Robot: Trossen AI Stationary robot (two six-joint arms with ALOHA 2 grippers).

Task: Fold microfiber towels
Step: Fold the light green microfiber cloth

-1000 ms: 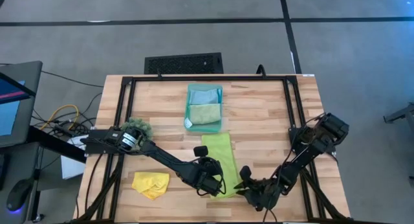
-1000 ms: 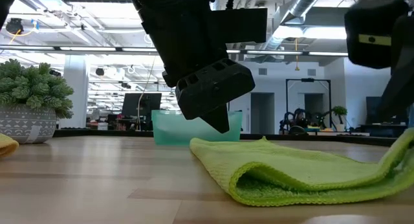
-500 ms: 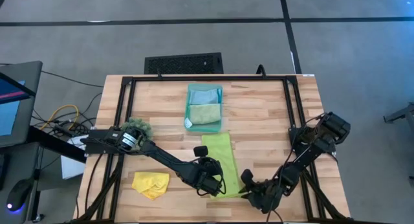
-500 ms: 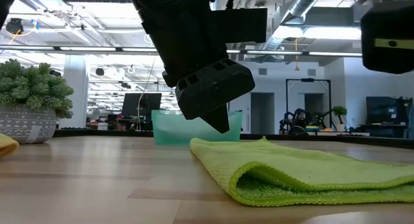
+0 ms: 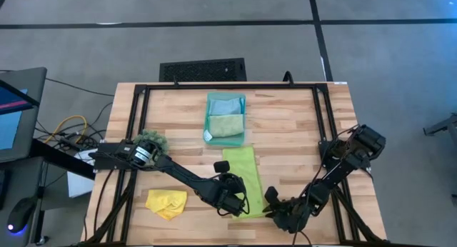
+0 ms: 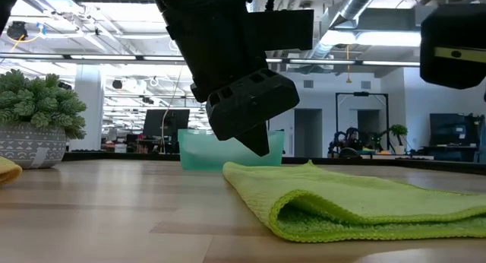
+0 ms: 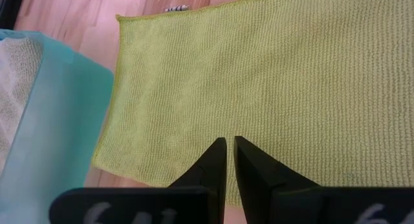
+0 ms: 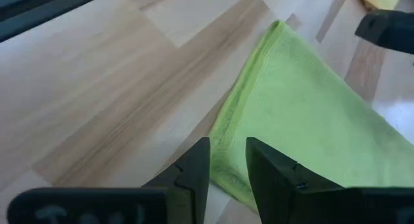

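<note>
A lime green towel (image 5: 243, 177) lies as a long folded strip on the table's near middle. Its near end shows a doubled fold (image 6: 292, 211). My left gripper (image 7: 226, 146) is shut and slants down over the strip's left part. My right gripper (image 8: 228, 153) stands open just off the strip's near right corner (image 8: 223, 175). A crumpled yellow towel (image 5: 166, 203) lies at the near left. A light blue towel (image 5: 226, 104) and a pale sage one (image 5: 227, 125) lie in the teal tray (image 5: 208, 118). My left gripper's shut fingertips (image 7: 217, 153) point slanting down at the lime towel's top face (image 7: 226, 130), near its left edge. I cannot tell whether they rest on the cloth or stand just above it.
A potted dark-green plant (image 6: 42, 103) stands at the table's left edge. Black frame rails (image 5: 136, 133) run along the table's left, far and right sides. Bare wood lies between the strip and the yellow towel and to the strip's right.
The lime towel's near right part was raised off the table a second ago and has dropped flat onto the strip. My right gripper has drawn back a little toward the near edge and turned at the wrist.
</note>
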